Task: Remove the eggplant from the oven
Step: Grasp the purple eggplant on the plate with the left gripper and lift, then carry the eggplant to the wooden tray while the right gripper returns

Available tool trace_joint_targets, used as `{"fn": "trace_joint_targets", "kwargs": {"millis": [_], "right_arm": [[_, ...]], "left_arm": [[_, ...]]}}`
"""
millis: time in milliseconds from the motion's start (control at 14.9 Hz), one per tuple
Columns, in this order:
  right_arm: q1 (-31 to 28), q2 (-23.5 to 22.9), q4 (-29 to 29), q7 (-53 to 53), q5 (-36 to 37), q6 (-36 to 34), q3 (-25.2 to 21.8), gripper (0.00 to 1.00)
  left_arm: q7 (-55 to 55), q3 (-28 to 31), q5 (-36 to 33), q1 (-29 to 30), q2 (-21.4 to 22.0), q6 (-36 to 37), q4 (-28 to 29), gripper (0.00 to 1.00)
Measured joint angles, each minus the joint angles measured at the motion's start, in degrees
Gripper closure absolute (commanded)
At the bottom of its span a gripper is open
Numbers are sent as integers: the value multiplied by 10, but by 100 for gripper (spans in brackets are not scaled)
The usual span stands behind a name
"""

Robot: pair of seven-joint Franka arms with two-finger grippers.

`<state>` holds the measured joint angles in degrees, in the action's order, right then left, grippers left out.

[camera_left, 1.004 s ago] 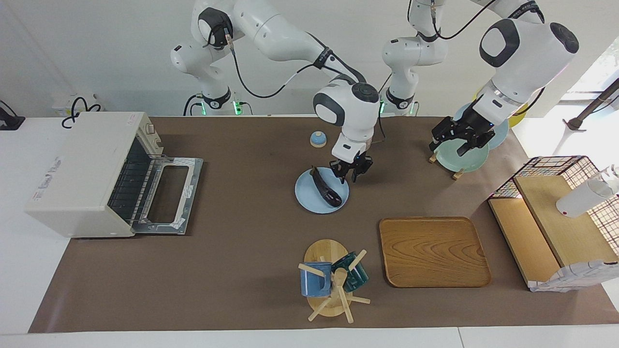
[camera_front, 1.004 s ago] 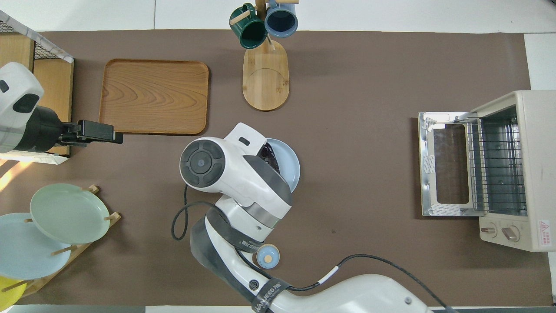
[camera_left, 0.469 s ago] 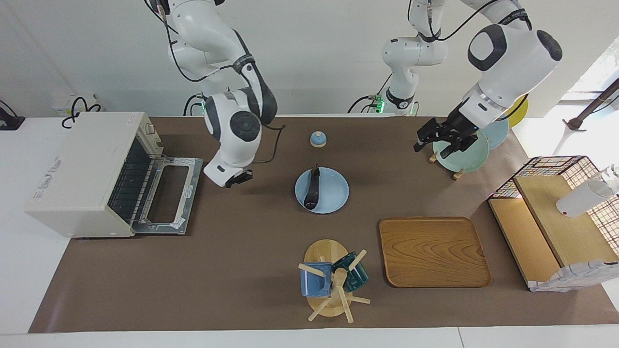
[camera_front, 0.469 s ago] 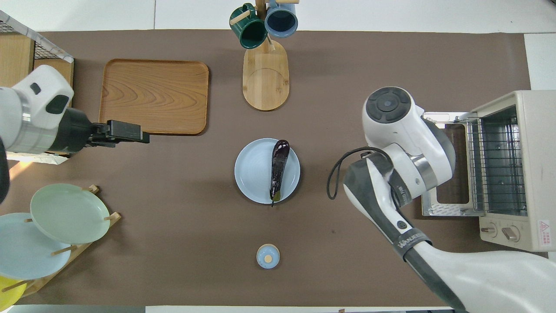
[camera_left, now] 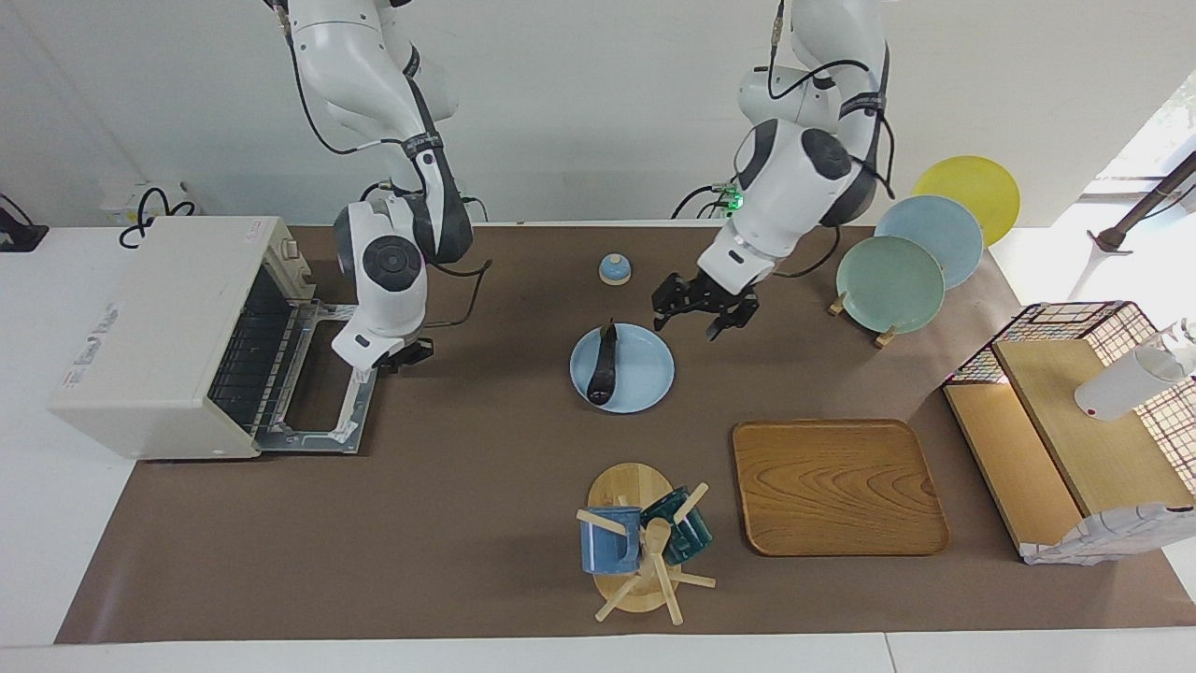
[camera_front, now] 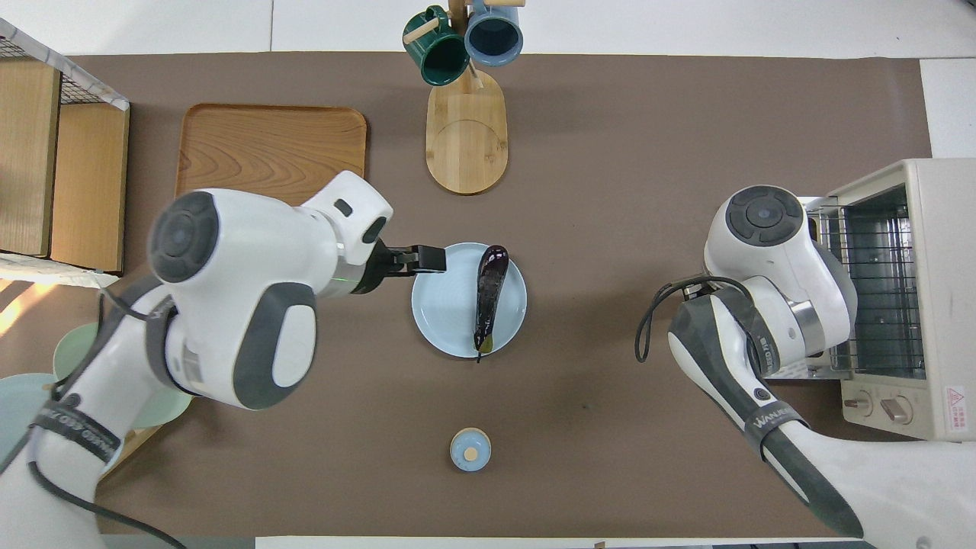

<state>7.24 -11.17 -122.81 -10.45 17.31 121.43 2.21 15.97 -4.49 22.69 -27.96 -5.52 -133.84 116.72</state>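
1. One oven (camera_left: pixel 159 336) stands at the right arm's end of the table, its door (camera_left: pixel 322 385) folded down flat.
2. Right gripper (camera_left: pixel 408 354), fingers together (holding nothing), hangs over that door's edge.
3. Left gripper (camera_left: pixel 703 313), jaws apart, hovers beside the blue plate (camera_left: pixel 647 369).
4. Eggplant (camera_left: pixel 603 369) lies on that plate.

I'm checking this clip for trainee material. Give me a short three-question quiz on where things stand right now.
1. True or false: the eggplant lies on the blue plate.
2. The oven door is: A) shut B) open.
3. Which tool is at the oven door's edge?

Key: 1 true. 2 B. 3 the right tool, shut; the left tool hangs open by the plate's rim.
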Motion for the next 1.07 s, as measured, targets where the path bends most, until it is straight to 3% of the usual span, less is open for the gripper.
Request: {"fn": "trace_joint_targets", "kwargs": {"millis": [335,603,670,938,1071], "right_arm": [[-4,7,-8,23,48,7,1,100],[-5,10,-3,56,49,-3,4,100],[-5,13,6,65,49,-22,7,100],[-9,48,53,111,49,-117,10,100],[-27,80,62,151,50,-145,8,100]], "left_arm": [[44,2,-7,-79,-36,-95,51,0],[104,3,-71,-105,-88,-144,46,0],[109,3,-79,-107,-100,-150,40,4],[110,6,-95,-107,-123,-152,22,44],[110,8,-98,-107,-128,-152,16,57]]}}
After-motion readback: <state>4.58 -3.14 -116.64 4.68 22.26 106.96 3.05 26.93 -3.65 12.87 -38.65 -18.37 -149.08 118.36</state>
